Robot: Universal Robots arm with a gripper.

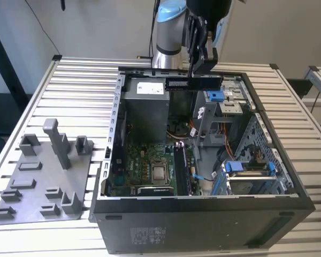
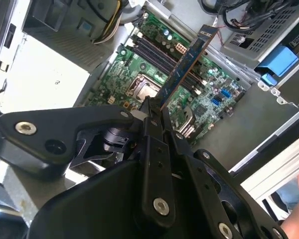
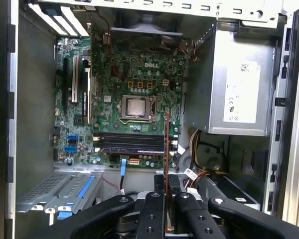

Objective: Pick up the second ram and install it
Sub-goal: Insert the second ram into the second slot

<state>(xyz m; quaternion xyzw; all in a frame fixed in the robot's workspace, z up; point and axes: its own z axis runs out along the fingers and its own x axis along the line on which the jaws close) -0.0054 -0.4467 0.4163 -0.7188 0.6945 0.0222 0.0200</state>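
My gripper (image 1: 203, 72) hangs above the back half of the open computer case (image 1: 203, 206), shut on the second ram (image 1: 195, 84). The ram is a thin dark board, held level and lengthwise over the case's rear rim. In both wrist views it juts out edge-on from between the fingers (image 2: 148, 110), toward the green motherboard (image 3: 114, 74) below. In the second wrist view the ram (image 2: 187, 62) crosses over the memory slots (image 2: 157, 55). In the first wrist view the ram (image 3: 167, 149) sits beside the dark memory slots (image 3: 132, 143). Another dark stick (image 1: 180, 168) stands upright on the motherboard.
A grey power supply (image 1: 144, 104) fills the case's back corner on the exterior view's left. The silver processor sits mid-board. Drive cages with blue clips (image 1: 246, 168) and loose cables crowd the exterior view's right. A grey tray with blocks (image 1: 43, 176) lies outside the case.
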